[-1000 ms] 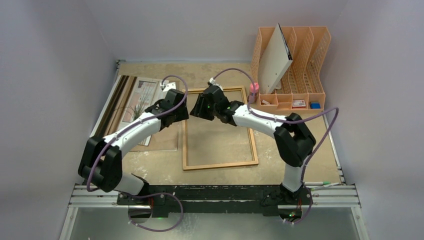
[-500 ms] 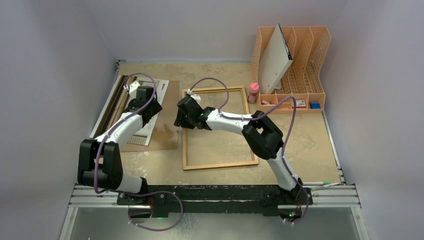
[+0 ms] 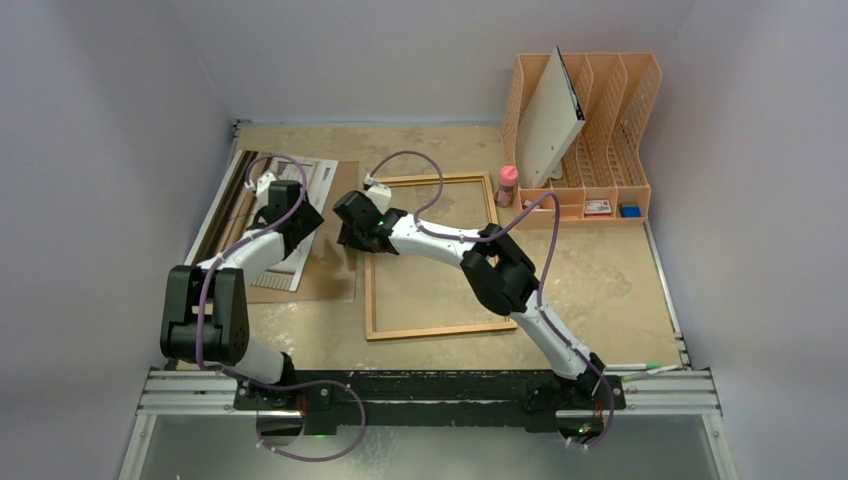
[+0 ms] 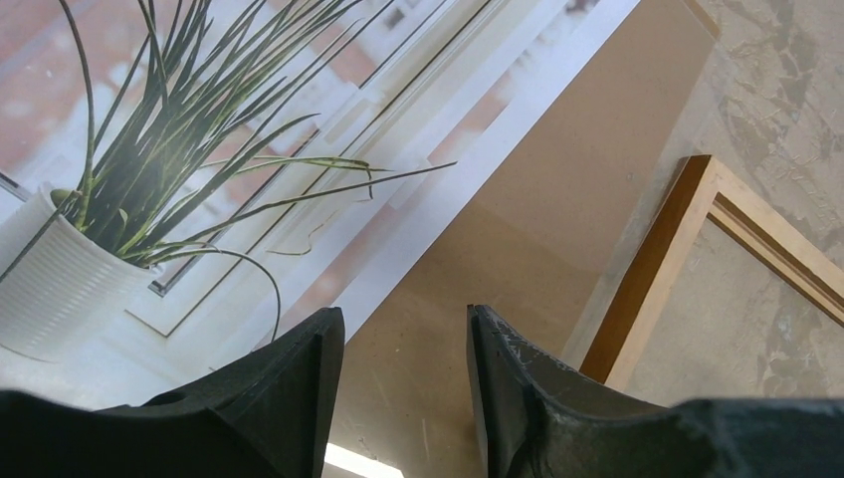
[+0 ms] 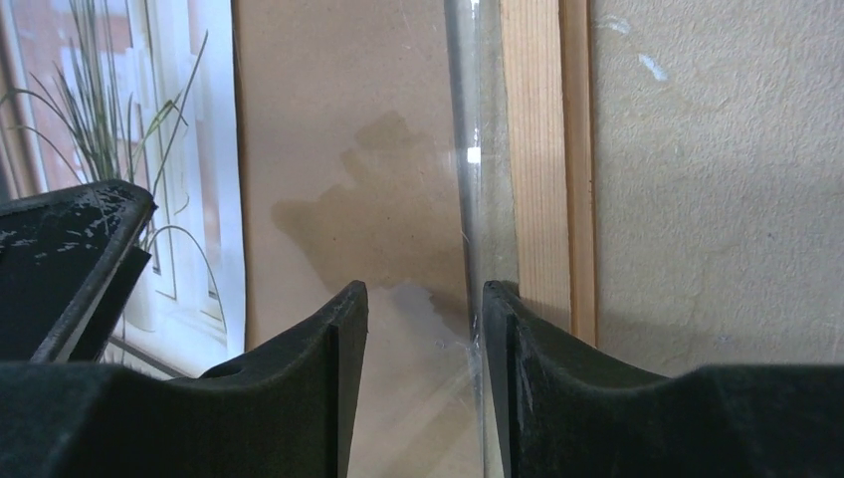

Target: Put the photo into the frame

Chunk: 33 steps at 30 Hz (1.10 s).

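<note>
Both arms had just shifted left: the left pincer (image 4: 403, 314) had swung away from the frame (image 3: 440, 328) and hung over the photo (image 4: 149, 179), jaws apart and empty. The right pincer (image 5: 426, 291), also parted on nothing, had reached across the frame's left rail, so the pick-up looked still to come. The thin, glossy print lay flat beneath the left pincer on a matte brown backing board (image 4: 557, 169), while the smooth pale-wood rail and the clear pane's (image 5: 466, 100) edge ran just under the right pincer's right finger.

photo (image 3: 322, 178) lies on backing board (image 3: 328, 282); frame (image 3: 440, 329) just right of both
</note>
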Tool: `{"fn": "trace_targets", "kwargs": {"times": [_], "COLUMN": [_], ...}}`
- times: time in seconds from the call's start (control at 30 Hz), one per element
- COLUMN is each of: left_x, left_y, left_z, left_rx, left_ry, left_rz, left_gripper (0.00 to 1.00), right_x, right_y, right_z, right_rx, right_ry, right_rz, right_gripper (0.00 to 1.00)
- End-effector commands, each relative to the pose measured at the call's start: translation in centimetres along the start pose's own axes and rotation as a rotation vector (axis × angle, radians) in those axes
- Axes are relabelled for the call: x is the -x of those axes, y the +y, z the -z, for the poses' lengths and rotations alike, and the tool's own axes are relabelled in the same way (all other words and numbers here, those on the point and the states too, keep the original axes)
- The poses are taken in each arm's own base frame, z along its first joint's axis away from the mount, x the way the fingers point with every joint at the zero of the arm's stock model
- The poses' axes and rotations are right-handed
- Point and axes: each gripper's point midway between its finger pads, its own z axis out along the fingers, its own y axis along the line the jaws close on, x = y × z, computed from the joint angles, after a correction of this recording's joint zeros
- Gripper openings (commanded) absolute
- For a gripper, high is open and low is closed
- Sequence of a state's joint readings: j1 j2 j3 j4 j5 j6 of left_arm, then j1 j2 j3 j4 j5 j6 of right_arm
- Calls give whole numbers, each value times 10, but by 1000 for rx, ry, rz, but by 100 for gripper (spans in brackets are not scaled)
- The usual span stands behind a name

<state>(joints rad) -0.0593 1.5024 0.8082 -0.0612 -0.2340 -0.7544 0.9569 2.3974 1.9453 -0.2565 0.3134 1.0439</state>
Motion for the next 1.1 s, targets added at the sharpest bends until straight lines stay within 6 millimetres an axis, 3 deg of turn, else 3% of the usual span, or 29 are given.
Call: {"fn": "trace_targets", "kwargs": {"times": [0.0,0.17,0.37,0.6,0.83,1.07], "left_x": [17,19,-7,-36,-52,-56], "left_y": [-8,1,13,23,36,39], "left_z": [-1,1,-8,-15,-15,-17], "left_rx": [-45,-21,-19,-10,41,50], "left_ry": [-82,-122,-76,12,64,77], "left_rz": [58,70,72,61,58,57], "left_gripper": [50,50,47,41,37,35], "right_x": [7,-8,-10,-11,10,19], "right_y": [-19,-23,-10,10,32,33], "right_z": [-2,-10,-15,-4,14,9], "right_rx": [-122,-128,-89,52,254,362], "right_ry": [-40,15,46,137,128,143], "right_rz": [3,1,-31,-144,-251,-281], "right_gripper": [50,51,52,48,35,28]}}
